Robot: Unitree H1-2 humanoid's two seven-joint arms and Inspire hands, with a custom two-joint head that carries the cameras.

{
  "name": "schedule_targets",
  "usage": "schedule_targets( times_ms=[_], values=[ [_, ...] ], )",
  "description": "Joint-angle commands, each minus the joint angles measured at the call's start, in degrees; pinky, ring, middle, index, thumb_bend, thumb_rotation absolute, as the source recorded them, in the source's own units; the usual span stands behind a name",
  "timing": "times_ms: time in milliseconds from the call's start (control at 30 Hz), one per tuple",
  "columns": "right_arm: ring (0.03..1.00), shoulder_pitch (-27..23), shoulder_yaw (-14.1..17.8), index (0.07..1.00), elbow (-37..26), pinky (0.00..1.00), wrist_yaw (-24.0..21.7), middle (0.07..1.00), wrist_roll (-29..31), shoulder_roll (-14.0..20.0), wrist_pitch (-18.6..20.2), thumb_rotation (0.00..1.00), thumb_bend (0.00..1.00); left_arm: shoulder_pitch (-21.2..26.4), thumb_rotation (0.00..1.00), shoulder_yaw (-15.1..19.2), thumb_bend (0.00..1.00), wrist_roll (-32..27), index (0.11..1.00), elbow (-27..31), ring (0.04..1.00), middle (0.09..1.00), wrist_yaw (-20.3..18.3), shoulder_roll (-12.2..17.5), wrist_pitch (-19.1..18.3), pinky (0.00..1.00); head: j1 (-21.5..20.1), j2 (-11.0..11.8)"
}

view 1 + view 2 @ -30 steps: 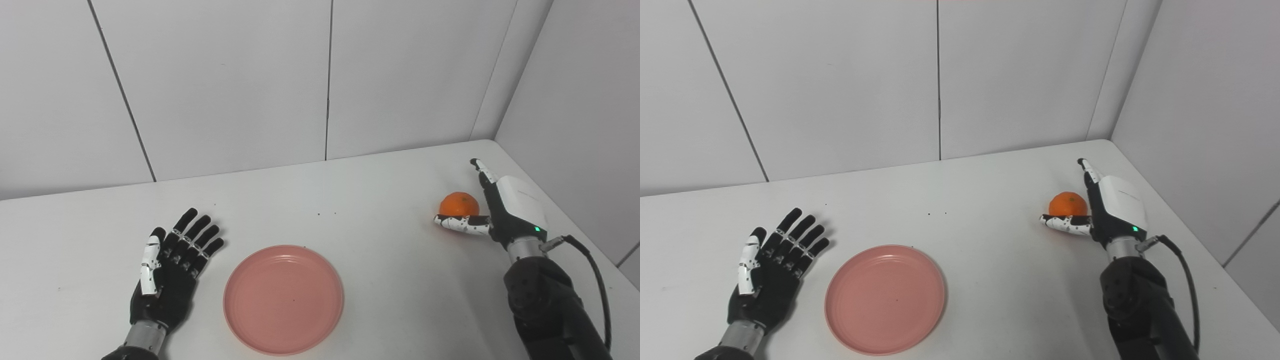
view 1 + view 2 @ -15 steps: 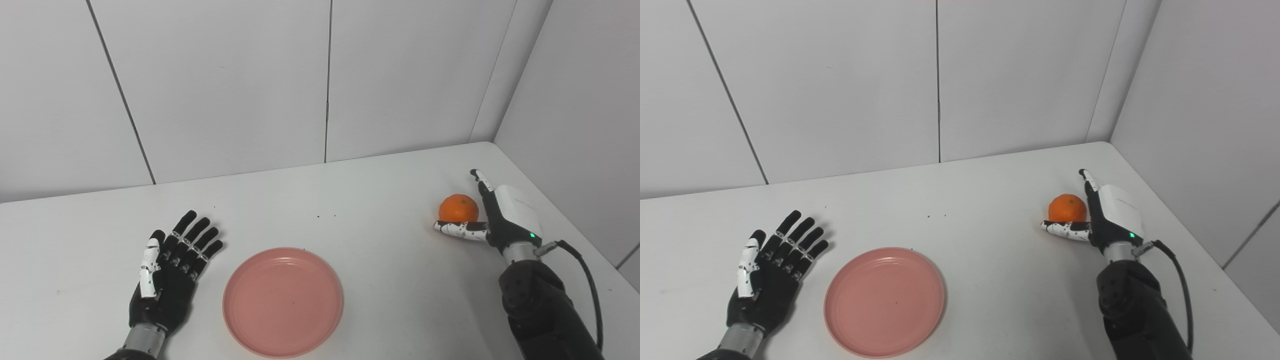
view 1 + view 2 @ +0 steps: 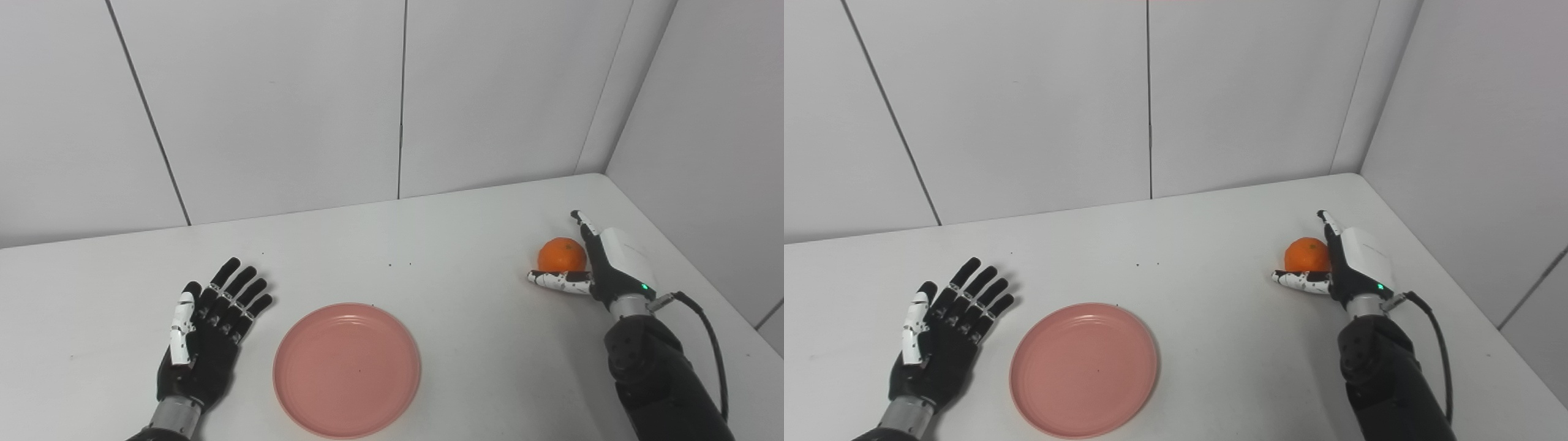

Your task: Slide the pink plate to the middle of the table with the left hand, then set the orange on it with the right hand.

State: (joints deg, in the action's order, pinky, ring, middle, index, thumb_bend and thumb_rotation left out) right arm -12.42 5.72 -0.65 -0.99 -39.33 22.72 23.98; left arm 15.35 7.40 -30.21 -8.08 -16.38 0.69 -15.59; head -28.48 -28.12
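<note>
The pink plate (image 3: pixel 346 369) lies flat near the table's front edge, a little left of centre. My left hand (image 3: pixel 208 337) rests palm up just left of it, open, fingers spread, not touching the rim. The orange (image 3: pixel 562 255) sits on the table at the right. My right hand (image 3: pixel 603 263) stands edge-up against the orange's right side, open. Its thumb (image 3: pixel 554 280) reaches across in front of the fruit, and the fingers extend past it toward the back. The fingers are not closed round the orange.
The white table (image 3: pixel 465 318) runs into a corner of grey wall panels at the back right. Its right edge lies close behind my right arm (image 3: pixel 658 380), which carries a black cable. A few small dark specks (image 3: pixel 400 265) dot the table's middle.
My right hand has slid a little down and leftward, closer round the orange, which stays put. The plate and left hand have not moved. The view shifted slightly after the earliest frames.
</note>
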Motion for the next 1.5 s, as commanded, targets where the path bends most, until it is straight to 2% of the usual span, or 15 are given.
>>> schedule_targets(
  times_ms=[0, 367, 533, 700, 833, 1000, 1033, 1133, 1267, 1333, 1467],
  values=[
    [0.848, -2.5, 1.0, 0.917, -0.5, 0.74, 1.5, 0.908, 1.0, 1.2, 0.4, 0.42, 0.96, -0.9, 1.0, 0.2, 0.29, 0.6, 0.81, -1.2, 0.805, 0.81, 1.0, 0.7, -1.7, 0.79, 0.0, -0.1],
    [0.84, -3.6, 0.9, 0.892, 2.0, 0.73, 3.1, 0.888, 3.7, 1.5, -0.4, 0.42, 0.97, -0.9, 1.0, 0.0, 0.29, 0.4, 0.81, -1.2, 0.805, 0.81, 0.7, 0.8, -1.6, 0.78, 0.0, -0.5],
    [0.818, -3.6, 1.0, 0.876, 2.6, 0.71, 4.2, 0.866, 5.1, 1.6, -1.1, 0.4, 0.95, -0.9, 1.0, -0.1, 0.28, 0.5, 0.81, -1.4, 0.809, 0.809, 0.7, 0.7, -1.6, 0.79, 0.1, -0.6],
    [0.793, -3.8, 2.1, 0.828, 3.4, 0.71, 5.7, 0.823, 8.0, 1.1, -2.4, 0.32, 0.91, -1.1, 1.0, -0.1, 0.29, 0.4, 0.81, -1.3, 0.808, 0.81, 0.6, 0.8, -1.7, 0.79, 0.0, -0.6],
    [0.748, -4.5, 1.8, 0.796, 5.4, 0.66, 7.8, 0.785, 8.9, 1.1, -3.5, 0.32, 0.9, -1.1, 1.0, -0.2, 0.29, 0.4, 0.812, -1.2, 0.809, 0.811, 0.6, 0.8, -1.8, 0.79, 0.0, -0.6],
    [0.632, -5.2, 1.2, 0.693, 7.3, 0.55, 9.5, 0.688, 9.1, 1.6, -4.5, 0.25, 0.83, -1.1, 1.0, -0.4, 0.3, 0.7, 0.808, -0.7, 0.81, 0.812, 0.9, 0.9, -1.9, 0.79, 0.0, -0.9],
    [0.581, -5.3, 0.9, 0.636, 7.7, 0.51, 9.8, 0.636, 9.0, 1.9, -4.9, 0.22, 0.8, -1.2, 1.0, -0.3, 0.3, 0.5, 0.81, -0.6, 0.81, 0.812, 0.9, 0.9, -2.1, 0.79, 0.0, -0.9],
    [0.508, -5.5, 0.0, 0.549, 8.3, 0.46, 10.1, 0.557, 8.5, 2.7, -5.1, 0.17, 0.74, -1.2, 1.0, -0.4, 0.3, 0.3, 0.817, -0.7, 0.813, 0.817, 0.4, 1.0, -2.0, 0.79, 0.0, -0.9],
    [0.475, -5.6, -0.6, 0.507, 8.6, 0.42, 10.2, 0.515, 9.0, 3.1, -5.3, 0.12, 0.69, -1.1, 1.0, -0.3, 0.3, 0.4, 0.815, -1.0, 0.813, 0.815, 0.4, 1.1, -1.8, 0.79, -0.1, -1.1],
    [0.468, -5.6, -0.8, 0.49, 8.8, 0.42, 10.1, 0.51, 9.3, 3.3, -5.7, 0.13, 0.55, -1.2, 1.0, -0.2, 0.29, 0.3, 0.814, -0.7, 0.809, 0.814, 0.7, 1.0, -2.0, 0.79, -0.1, -1.2],
    [0.468, -5.7, -0.6, 0.487, 9.0, 0.41, 9.8, 0.505, 10.3, 3.3, -6.2, 0.14, 0.51, -1.2, 1.0, -0.2, 0.29, 0.3, 0.814, -0.7, 0.81, 0.815, 0.6, 1.0, -2.0, 0.79, -0.1, -1.2]
  ],
)
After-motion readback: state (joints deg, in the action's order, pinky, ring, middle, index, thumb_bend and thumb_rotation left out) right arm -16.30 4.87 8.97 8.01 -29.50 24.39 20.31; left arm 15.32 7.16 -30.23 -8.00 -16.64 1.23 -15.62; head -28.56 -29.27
